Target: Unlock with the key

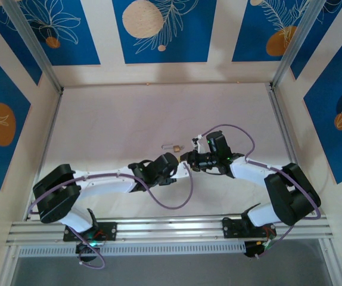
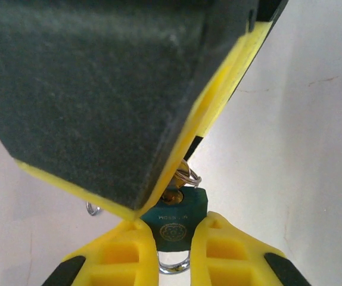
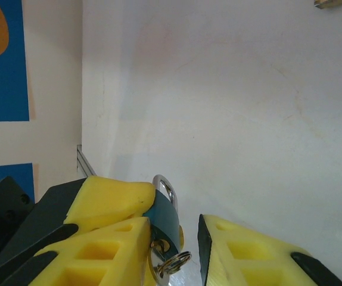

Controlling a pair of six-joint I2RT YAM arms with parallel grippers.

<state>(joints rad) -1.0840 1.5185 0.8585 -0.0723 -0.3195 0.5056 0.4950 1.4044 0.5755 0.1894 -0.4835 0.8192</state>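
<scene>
The left tool (image 2: pixel 174 225) clamps the padlock (image 2: pixel 175 210) by its blue body; the key's blade is hidden. The right tool (image 3: pixel 174 224) stands slightly parted.

Bright even light; soft shadows; right claw (image 2: pixel 175 229) blurred up close.

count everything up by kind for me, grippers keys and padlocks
grippers: 2, the left gripper and the right gripper
key: 1, in the lock of the teal padlock
padlocks: 2, one brass and silver, lying loose, one teal, pinched in the left gripper
total: 5
</scene>
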